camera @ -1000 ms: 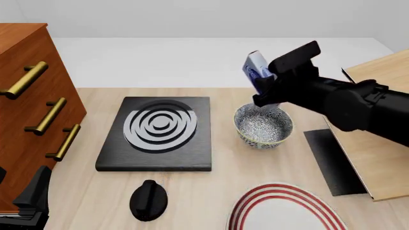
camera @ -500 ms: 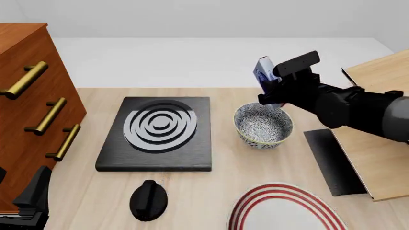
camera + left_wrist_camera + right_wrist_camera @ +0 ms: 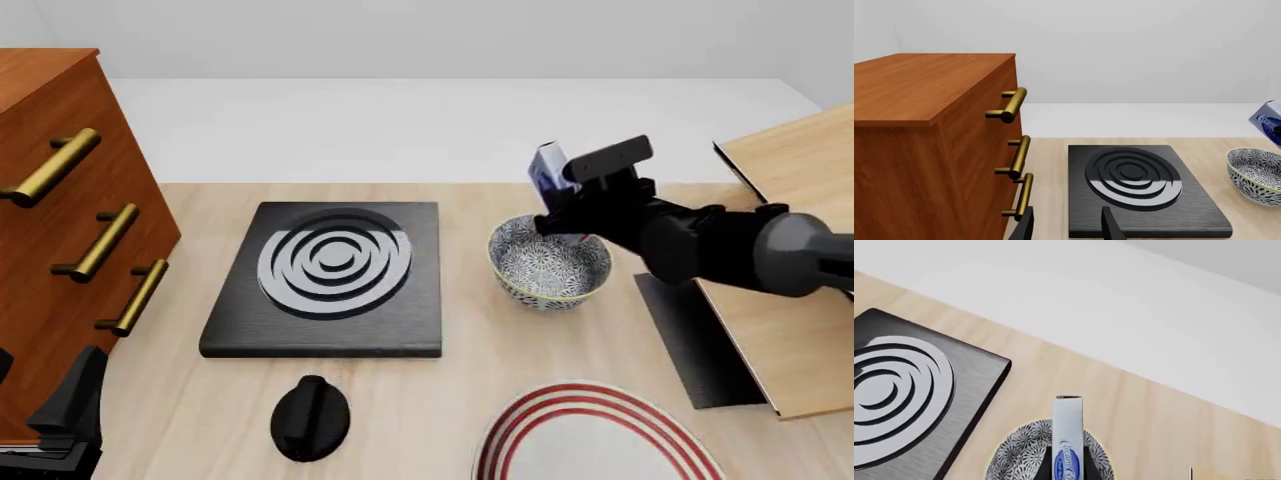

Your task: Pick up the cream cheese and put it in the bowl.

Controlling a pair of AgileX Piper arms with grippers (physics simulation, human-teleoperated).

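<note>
The cream cheese (image 3: 546, 166), a pale blue box with a dark oval logo, stands on edge in my right gripper (image 3: 557, 200), which is shut on it. It hangs just above the far rim of the speckled bowl (image 3: 549, 263). In the right wrist view the box (image 3: 1068, 432) sits between the dark fingers, with the bowl (image 3: 1017, 456) right beneath it. The left wrist view shows the box (image 3: 1270, 122) and the bowl (image 3: 1255, 173) at its edge. My left gripper (image 3: 1066, 228) is open and empty, low at the near left (image 3: 60, 420).
A black stove plate with grey rings (image 3: 328, 277) lies left of the bowl. A black knob (image 3: 310, 416) and a white plate with red rings (image 3: 594, 442) sit near the front edge. A wooden cabinet with brass handles (image 3: 60, 190) stands at left. A wooden board with a black panel (image 3: 781, 300) is at right.
My right gripper has come down and slightly right with the cream cheese, from well above the bowl to just over its far rim. The left arm has not moved.
</note>
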